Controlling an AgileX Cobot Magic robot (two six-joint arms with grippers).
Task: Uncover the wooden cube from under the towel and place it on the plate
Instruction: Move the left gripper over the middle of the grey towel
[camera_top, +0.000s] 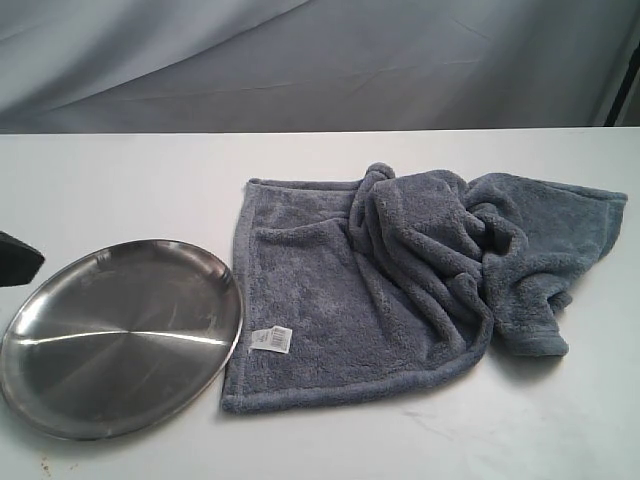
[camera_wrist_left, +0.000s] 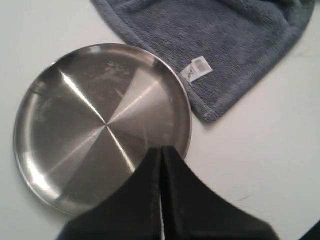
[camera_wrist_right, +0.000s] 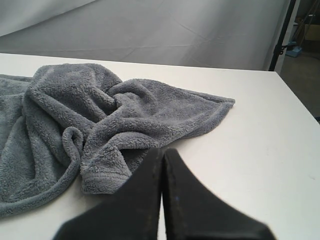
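The towel (camera_top: 400, 270) is lying on the white tabletop (camera_top: 120, 180). Its left half is spreading flat, with a small white label (camera_top: 271, 339) showing near the front hem. Its right half is bunching into thick twisted folds, with one corner trailing out to the right. The cube is not showing in any view, and whether it is sitting under those folds cannot be told.

The plate (camera_top: 120, 340) is resting to the left of the towel, bare and shining. Its right rim is lying right against the towel's left hem, though whether the two are overlapping is unclear.

The left pincer (camera_wrist_left: 161, 150) is hanging over the plate's near edge. Its two dark fingers are pressing together with only a thin seam between them, gripping nothing. In the exterior view only its dark tip is poking in at the left edge, beside the plate.

The right pincer (camera_wrist_right: 162, 151) is likewise pressing tight on nothing, pointing at the bunched end of the towel and sitting apart from it.

A grey backdrop (camera_top: 300, 60) is hanging behind the tabletop.
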